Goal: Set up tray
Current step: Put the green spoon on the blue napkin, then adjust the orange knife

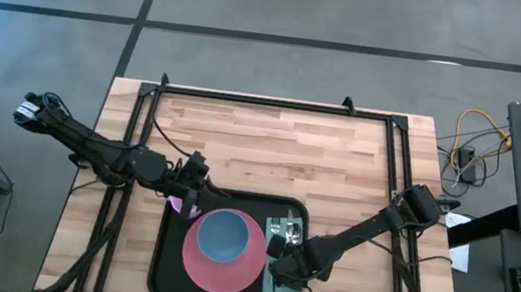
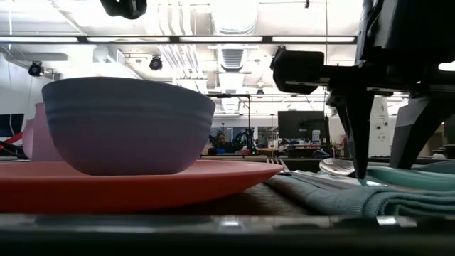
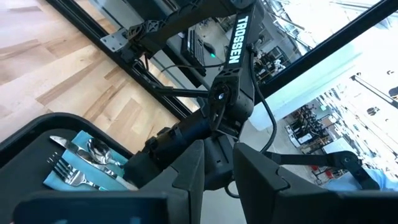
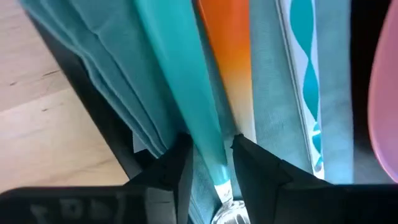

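High view: black tray sits at the table's near edge, with the right gripper low over its teal napkin, fingers narrowly parted around a teal-handled utensil. Left gripper hovers at the tray's far left corner by a pink cup; its fingers are slightly parted.

tray black | plate pink | bowl blue | napkin teal

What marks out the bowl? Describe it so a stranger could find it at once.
On the wooden table lies the black tray, and on the tray sits a round pink plate. The bowl stands on that plate. It is deep, round and grey-blue, the only dish of that colour, with the teal napkin and cutlery to its right.
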`<state>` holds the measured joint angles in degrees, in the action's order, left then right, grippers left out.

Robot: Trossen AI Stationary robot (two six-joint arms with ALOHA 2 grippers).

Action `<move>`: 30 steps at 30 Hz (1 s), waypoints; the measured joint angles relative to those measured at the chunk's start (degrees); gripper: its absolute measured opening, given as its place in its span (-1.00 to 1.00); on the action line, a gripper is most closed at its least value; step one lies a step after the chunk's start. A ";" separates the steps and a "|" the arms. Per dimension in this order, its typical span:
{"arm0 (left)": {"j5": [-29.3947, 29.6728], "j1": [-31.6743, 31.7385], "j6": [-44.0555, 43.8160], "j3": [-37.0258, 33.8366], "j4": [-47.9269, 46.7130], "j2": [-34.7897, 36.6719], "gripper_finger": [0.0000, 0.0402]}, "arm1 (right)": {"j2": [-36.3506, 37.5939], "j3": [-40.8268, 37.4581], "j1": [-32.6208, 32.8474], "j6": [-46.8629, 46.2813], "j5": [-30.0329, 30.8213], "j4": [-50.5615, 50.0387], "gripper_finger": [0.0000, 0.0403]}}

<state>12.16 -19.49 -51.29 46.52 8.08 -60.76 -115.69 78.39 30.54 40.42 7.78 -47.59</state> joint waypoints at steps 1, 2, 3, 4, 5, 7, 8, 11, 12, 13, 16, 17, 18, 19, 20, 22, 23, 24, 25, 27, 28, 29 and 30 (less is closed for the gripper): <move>0.01 -0.01 0.00 0.00 0.00 -0.01 -0.67 | 0.11 0.02 0.24 -1.00 1.26 -0.01 -0.47; 0.00 0.00 0.00 -0.03 0.00 -0.01 -0.67 | 0.28 0.02 0.43 -1.94 2.42 -0.04 -0.46; 0.02 0.00 0.00 -0.04 -0.05 -0.01 -0.67 | 0.52 0.04 0.64 -3.19 3.36 -0.16 -0.44; 0.04 0.00 0.00 -0.04 -0.09 -0.01 -0.67 | 0.73 0.14 0.69 -4.57 3.96 -0.37 -0.42; 0.04 0.00 0.00 -0.04 -0.09 -0.02 -0.67 | 1.09 0.21 0.69 -6.00 4.18 -0.57 -0.41; 0.10 0.00 0.00 -0.04 -0.12 -0.03 -0.67 | 2.05 0.31 0.70 -8.96 4.31 -0.64 -0.39; 0.11 0.00 0.00 -0.04 -0.11 -0.03 -0.67 | 2.52 0.38 0.70 -10.52 4.41 -0.61 -0.38; 0.10 0.00 0.00 -0.04 -0.13 -0.06 -0.67 | 3.88 0.42 0.70 -15.43 4.42 -2.00 -0.36; 0.09 0.00 0.00 -0.04 -0.14 -0.06 -0.67 | 4.42 0.42 0.73 -17.32 4.40 -2.40 -0.36; 0.09 0.00 0.00 -0.04 -0.14 -0.06 -0.67 | 5.10 0.42 0.72 -19.57 4.32 -2.34 -0.36; 0.09 0.00 0.00 -0.04 -0.16 -0.06 -0.67 | 6.89 0.46 0.72 -25.83 4.29 -2.30 -0.37; 0.09 0.00 0.00 -0.04 -0.16 -0.06 -0.67 | 7.07 0.49 0.72 -27.54 4.29 -2.02 -0.38; 0.09 0.00 0.08 -0.04 -0.16 -0.06 -0.67 | 7.11 0.50 0.72 -28.99 4.27 -1.73 -0.38; 0.09 0.00 0.20 -0.04 -0.17 -0.06 -0.67 | 7.07 0.50 0.68 -30.59 4.22 -1.48 -0.39; 0.09 0.00 0.21 -0.04 -0.18 -0.06 -0.67 | 6.73 0.51 0.64 -32.87 4.16 -0.94 -0.39; 0.09 0.00 0.20 -0.04 -0.18 -0.08 -0.67 | 5.30 1.42 0.03 -40.23 2.93 -0.36 -0.39; 0.09 0.00 0.20 -0.07 -0.22 -0.08 -0.67 | 4.42 1.94 -0.38 -44.58 1.24 -0.58 -0.39; 0.09 0.00 0.20 -0.07 -0.25 -0.08 -0.67 | 3.55 2.37 -0.80 -48.54 -0.72 -1.02 -0.39; 0.05 0.00 0.20 -0.07 -0.35 -0.08 -0.67 | 2.74 2.76 -1.10 -51.81 -2.16 -1.27 -0.39; 0.04 0.00 0.20 -0.07 -0.57 -0.08 -0.67 | 1.41 3.45 -1.31 -55.14 -2.95 -1.05 -0.40; 0.04 0.00 0.21 -0.07 -0.57 -0.08 -0.67 | 0.82 3.71 -1.28 -55.25 -2.86 -1.00 -0.41; 0.04 0.00 0.20 -0.07 -0.59 -0.08 -0.67 | 0.44 3.94 -1.14 -54.81 -2.18 -0.87 -0.41; 0.04 0.00 0.21 -0.07 -0.58 -0.08 -0.67 | 0.31 3.96 -0.79 -53.79 -1.26 -0.55 -0.42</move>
<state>12.21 -19.49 -51.07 46.46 7.50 -60.84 -115.38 82.35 29.75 -13.37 6.53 -48.14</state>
